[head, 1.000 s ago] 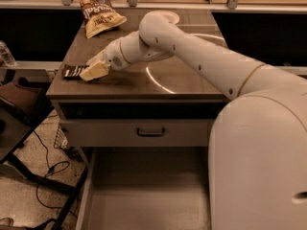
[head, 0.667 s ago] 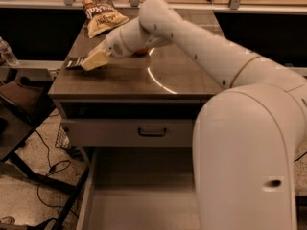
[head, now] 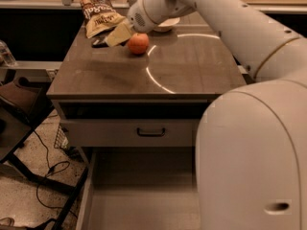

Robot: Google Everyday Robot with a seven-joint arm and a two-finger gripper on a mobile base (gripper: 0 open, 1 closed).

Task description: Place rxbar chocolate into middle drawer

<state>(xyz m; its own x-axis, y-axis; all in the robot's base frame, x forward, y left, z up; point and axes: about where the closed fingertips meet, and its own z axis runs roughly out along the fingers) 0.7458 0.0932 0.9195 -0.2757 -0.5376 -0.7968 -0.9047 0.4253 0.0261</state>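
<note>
Brown tabletop on a grey cabinet, dark shelving behind. Far left: dark stand, loose cables on speckled floor. Back-left on tabletop: tan crinkled chip bag, lying flat. Just below and right of the bag: rxbar chocolate, a dark sliver low over the tabletop, not in any drawer. Long axis runs roughly left-right, free end pointing to the left edge, other end at the gripper. Gripper looks pinched shut on the bar, tan fingers forming one wedge, angled down-left. Orange round fruit sits just right of the gripper, nearly touching. White bowl behind, partly hidden by the wrist. White arm reaches in from the right, stretched across the back of the tabletop, bulky base blocking the lower right. Below: closed drawer front with dark handle. Under it, middle drawer pulled out, its right part hidden by the base.
</note>
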